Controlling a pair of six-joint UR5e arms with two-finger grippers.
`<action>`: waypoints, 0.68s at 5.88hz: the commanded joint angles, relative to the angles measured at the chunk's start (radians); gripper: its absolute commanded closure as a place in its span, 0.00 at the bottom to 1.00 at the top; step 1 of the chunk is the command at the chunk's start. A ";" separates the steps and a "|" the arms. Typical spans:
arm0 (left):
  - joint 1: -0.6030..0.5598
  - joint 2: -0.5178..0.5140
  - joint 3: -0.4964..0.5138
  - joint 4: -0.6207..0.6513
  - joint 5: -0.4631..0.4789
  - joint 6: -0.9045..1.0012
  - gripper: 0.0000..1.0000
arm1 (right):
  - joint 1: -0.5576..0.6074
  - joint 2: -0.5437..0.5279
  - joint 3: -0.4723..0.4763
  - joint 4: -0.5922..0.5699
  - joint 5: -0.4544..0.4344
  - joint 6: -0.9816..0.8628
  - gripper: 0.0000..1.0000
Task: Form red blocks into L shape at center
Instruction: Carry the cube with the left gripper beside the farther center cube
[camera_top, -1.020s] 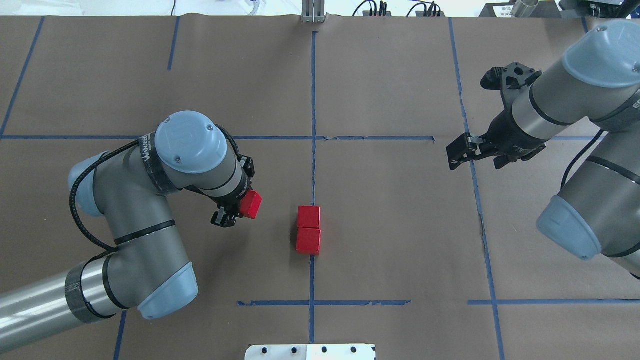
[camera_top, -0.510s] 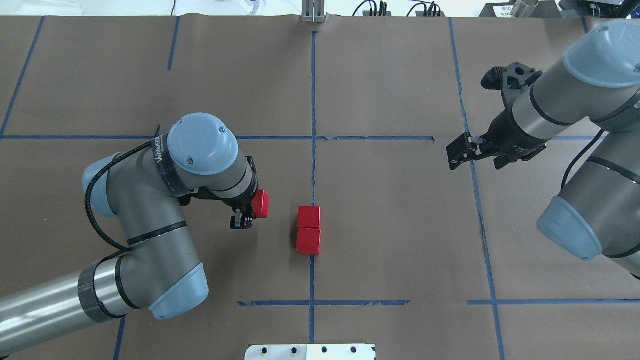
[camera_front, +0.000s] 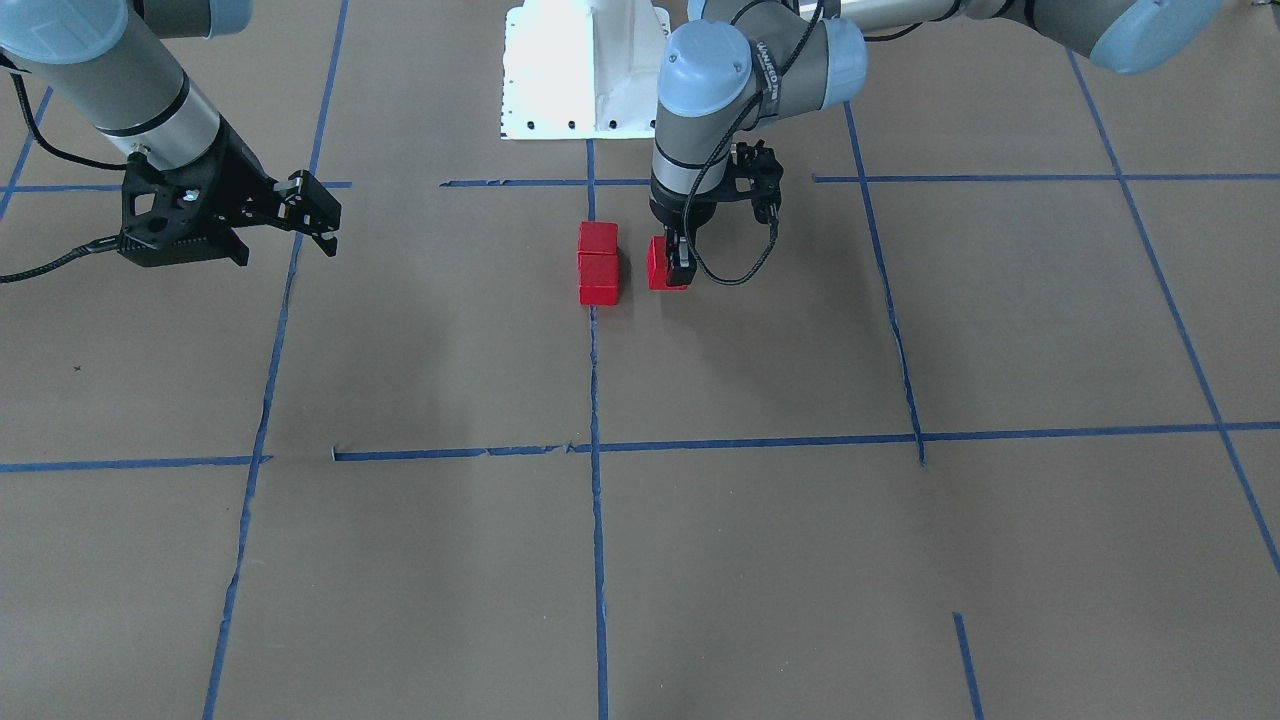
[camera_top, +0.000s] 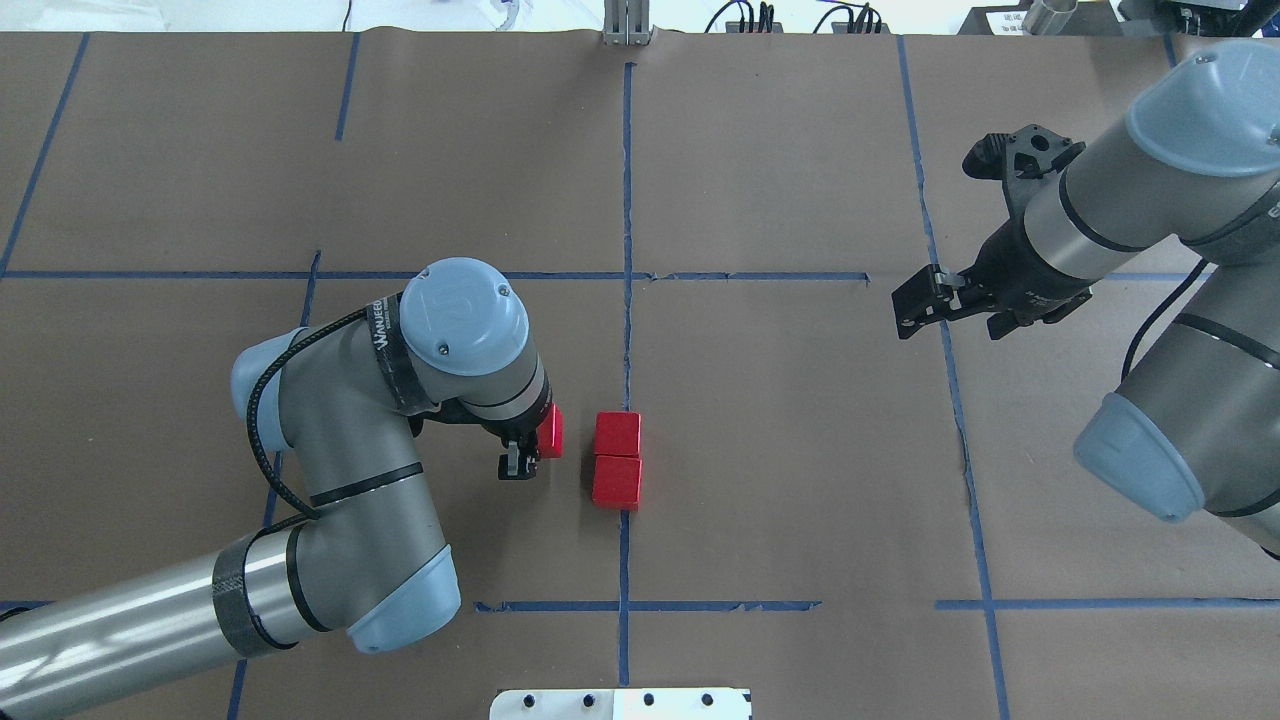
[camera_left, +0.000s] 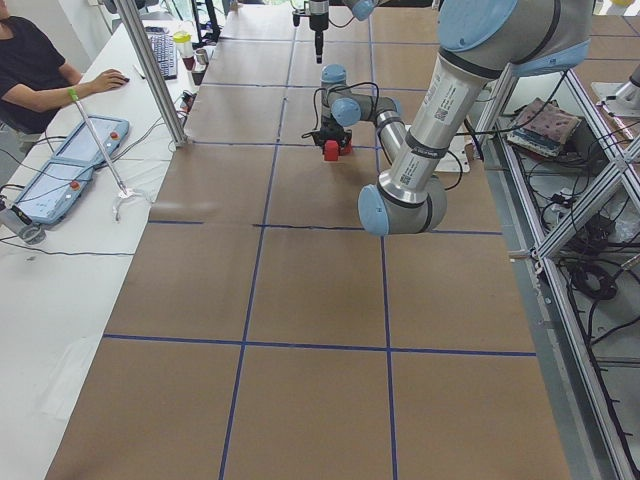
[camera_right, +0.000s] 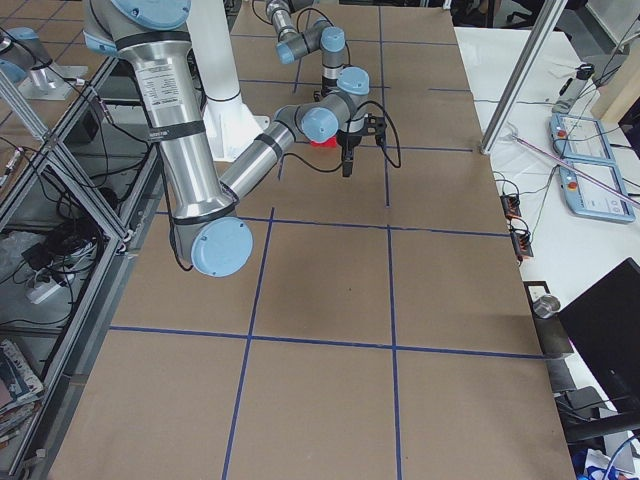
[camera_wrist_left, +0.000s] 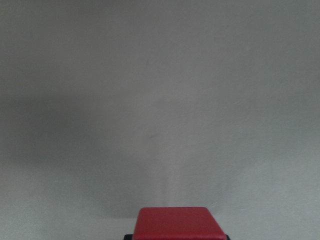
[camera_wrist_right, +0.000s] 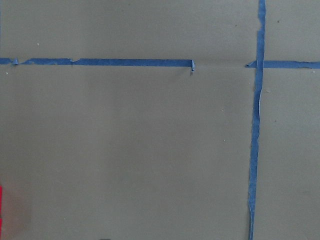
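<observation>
Two red blocks (camera_top: 618, 434) (camera_top: 616, 482) lie touching in a line on the centre tape line, also seen in the front view (camera_front: 598, 262). My left gripper (camera_top: 535, 442) is shut on the third red block (camera_top: 551, 431) and holds it just left of the far block of the pair, a small gap apart. The held block shows in the front view (camera_front: 660, 266) and at the bottom of the left wrist view (camera_wrist_left: 180, 223). My right gripper (camera_top: 915, 303) hangs open and empty far to the right, over a tape line.
Brown paper with a blue tape grid (camera_top: 627, 230) covers the table. The white robot base plate (camera_top: 620, 704) is at the near edge. An operator (camera_left: 40, 75) sits at a side desk beyond the table.
My left arm has moved right with the red block, from well left of the pair to close beside it. The right arm and the two lying blocks have not moved.
</observation>
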 joint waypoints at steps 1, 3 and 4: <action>0.009 -0.029 0.039 -0.014 0.016 -0.021 0.98 | -0.002 0.000 -0.001 0.000 0.000 0.000 0.00; 0.009 -0.060 0.084 -0.017 0.022 -0.021 0.98 | -0.002 0.000 -0.001 0.000 0.000 0.000 0.00; 0.009 -0.066 0.105 -0.028 0.022 -0.021 0.98 | -0.002 0.000 -0.001 -0.002 0.000 0.000 0.00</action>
